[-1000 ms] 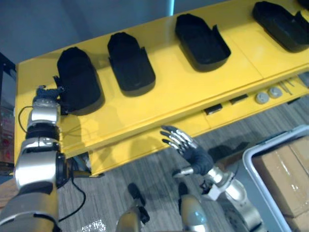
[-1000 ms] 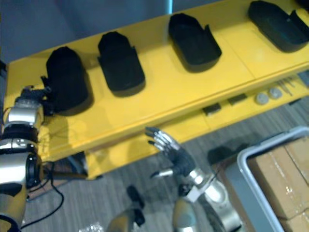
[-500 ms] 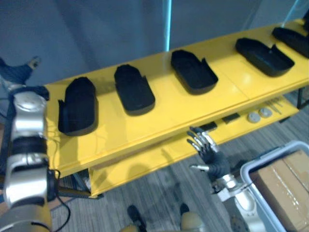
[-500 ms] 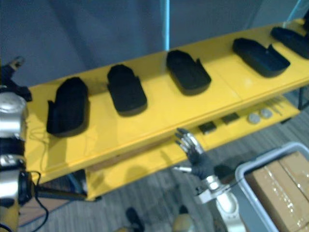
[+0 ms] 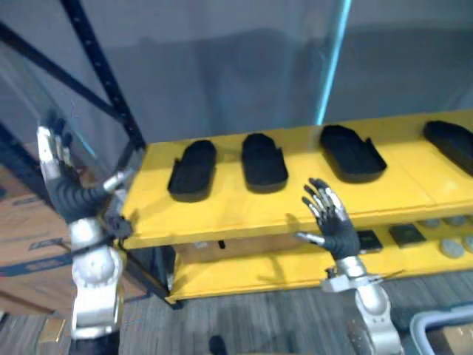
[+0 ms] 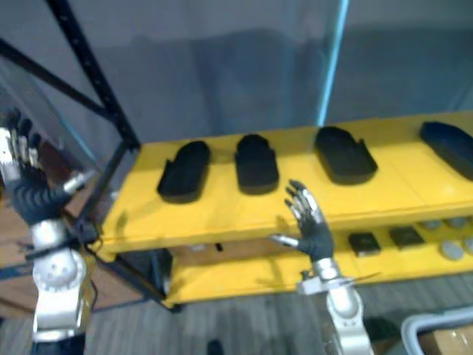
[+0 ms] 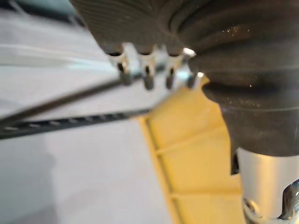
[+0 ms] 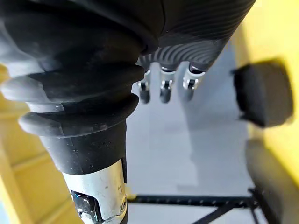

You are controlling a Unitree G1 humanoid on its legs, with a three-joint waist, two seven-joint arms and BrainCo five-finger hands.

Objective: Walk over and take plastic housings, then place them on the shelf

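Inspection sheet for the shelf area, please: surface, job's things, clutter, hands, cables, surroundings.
surface: yellow shelf, with a top deck and a lower deck under it.
job's things: four black plastic housings in a row on the top deck, apart from each other: leftmost housing, second housing, third housing, rightmost housing at the view's edge.
clutter: the lower deck holds small dark blocks and grey discs.
hands: left hand is up beside the shelf's left end, fingers straight, empty. Right hand is in front of the shelf's front edge, fingers spread, empty.
cables: a thin dark cable at the right wrist.
surroundings: black rack upright, cardboard box on the left, grey bin lower right.
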